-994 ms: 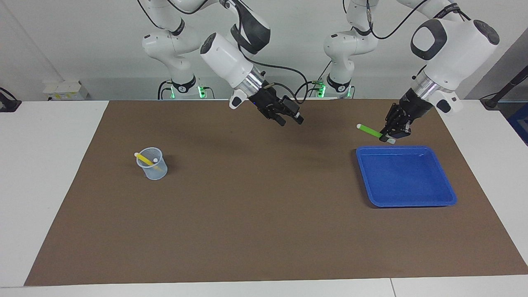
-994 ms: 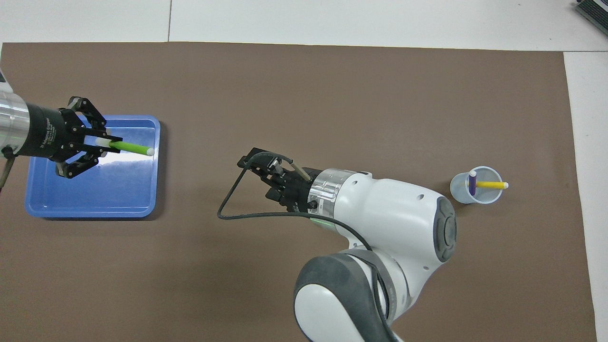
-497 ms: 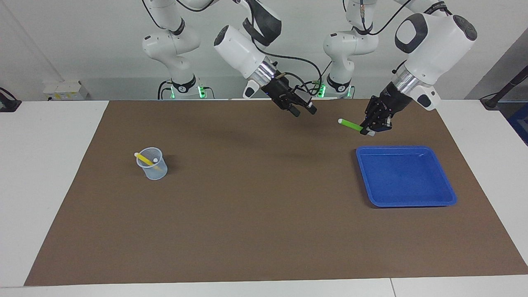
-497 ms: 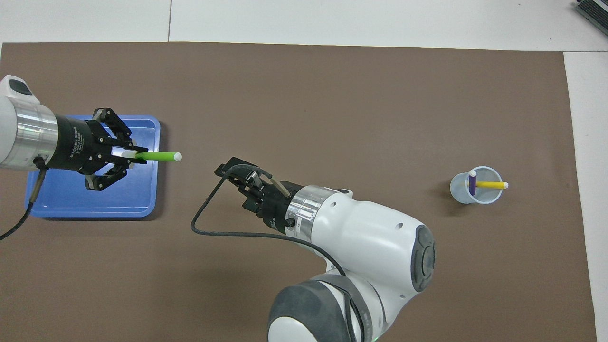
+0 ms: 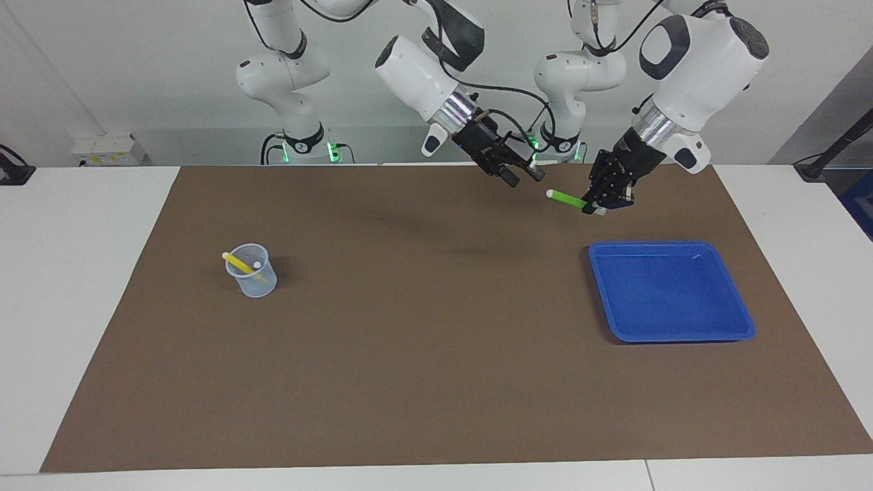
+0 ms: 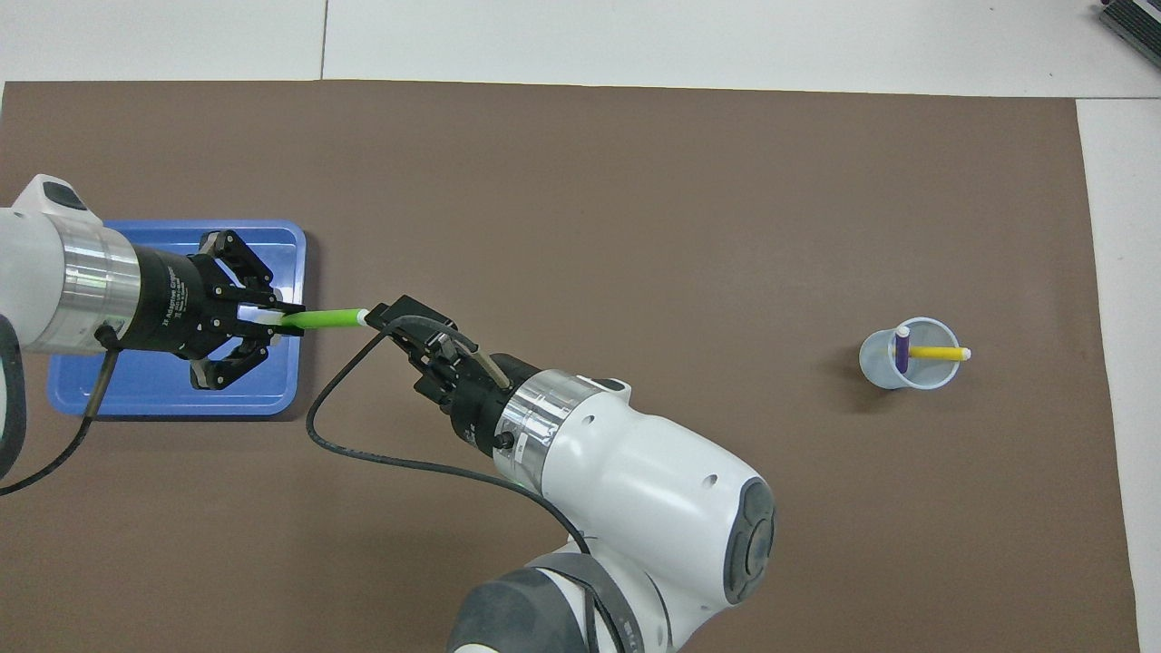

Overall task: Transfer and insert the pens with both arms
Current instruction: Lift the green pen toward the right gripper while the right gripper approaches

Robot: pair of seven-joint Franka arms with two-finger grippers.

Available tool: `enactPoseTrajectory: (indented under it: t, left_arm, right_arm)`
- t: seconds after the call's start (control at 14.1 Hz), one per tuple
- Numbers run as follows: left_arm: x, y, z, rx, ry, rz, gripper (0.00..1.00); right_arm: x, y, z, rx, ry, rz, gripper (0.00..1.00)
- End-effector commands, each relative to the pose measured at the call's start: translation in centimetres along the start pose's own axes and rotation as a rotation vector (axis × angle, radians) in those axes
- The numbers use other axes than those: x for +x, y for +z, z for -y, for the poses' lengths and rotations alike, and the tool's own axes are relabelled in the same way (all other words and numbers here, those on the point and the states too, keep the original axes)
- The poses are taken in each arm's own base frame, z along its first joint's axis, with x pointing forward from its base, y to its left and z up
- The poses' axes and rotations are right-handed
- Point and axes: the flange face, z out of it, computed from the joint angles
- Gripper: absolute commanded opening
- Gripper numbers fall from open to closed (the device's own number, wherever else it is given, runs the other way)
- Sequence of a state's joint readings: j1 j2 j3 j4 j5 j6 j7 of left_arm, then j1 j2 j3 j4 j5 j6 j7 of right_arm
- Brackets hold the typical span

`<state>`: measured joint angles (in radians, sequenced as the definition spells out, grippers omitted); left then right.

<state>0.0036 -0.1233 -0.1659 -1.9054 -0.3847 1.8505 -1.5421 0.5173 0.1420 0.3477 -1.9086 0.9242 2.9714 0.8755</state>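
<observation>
Green pen: held in the air, level, its pale tip pointing toward the right gripper. Location: free end over the brown mat, out past the middle of the blue tray's edge, held end still over the tray.
Left gripper: pinched on the pen's capped end; it had carried the pen up and toward the table's middle.
Right gripper: fingers spread, empty; it had swung in from mid-table and now stood right at the pen's free tip, contact not certain.
Cup: clear, toward the right arm's end; yellow pen and purple pen inside, unchanged.
Judgement: handover about to begin; last pen still to be inserted.
</observation>
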Motion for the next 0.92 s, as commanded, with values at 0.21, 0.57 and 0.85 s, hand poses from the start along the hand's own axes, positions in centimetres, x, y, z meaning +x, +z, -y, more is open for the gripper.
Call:
enactPoseTrajectory:
  t: [0.21, 0.57, 0.85]
  left_arm:
    - [-0.4, -0.2, 2.2, -0.009, -0.012, 0.006, 0.00]
    - [-0.5, -0.2, 2.7, -0.008, -0.010, 0.003, 0.00]
    - [-0.5, -0.2, 2.9, -0.010, -0.008, 0.003, 0.00]
  right_arm:
    - [0.6, 1.0, 2.5, 0.060, 0.044, 0.009, 0.75]
    - [-1.7, 4.1, 1.7, 0.042, 0.022, 0.046, 0.75]
    - [-2.0, 4.1, 1.8, 0.043, 0.024, 0.051, 0.75]
